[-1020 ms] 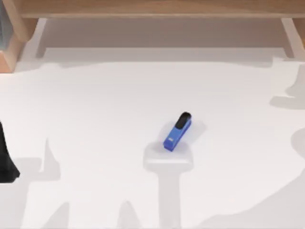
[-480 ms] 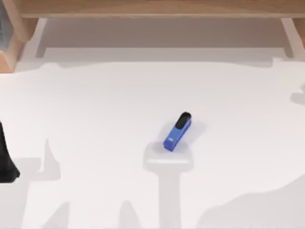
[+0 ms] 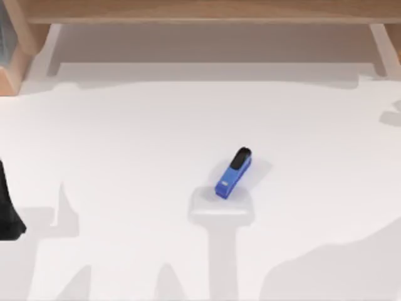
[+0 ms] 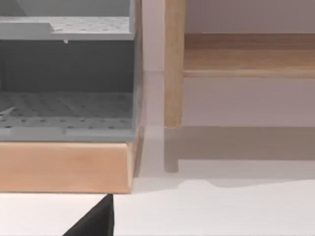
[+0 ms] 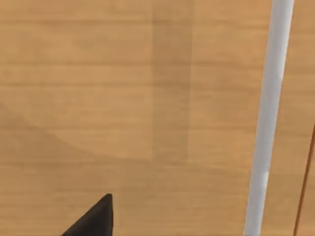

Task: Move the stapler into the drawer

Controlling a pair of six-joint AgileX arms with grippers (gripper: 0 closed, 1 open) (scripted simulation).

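Stapler (image 3: 234, 174) flat on white table (image 3: 125, 157), long axis diagonal, black end toward far right, end effector states unclear

The top view looks down at a slant on the white table (image 3: 125, 138), with the wooden shelf (image 3: 200, 11) along its far edge. The left wrist view looks level and from near at a grey drawer (image 4: 66, 88) and the same shelf. The right wrist view faces a wood panel (image 5: 123, 98) very closely.
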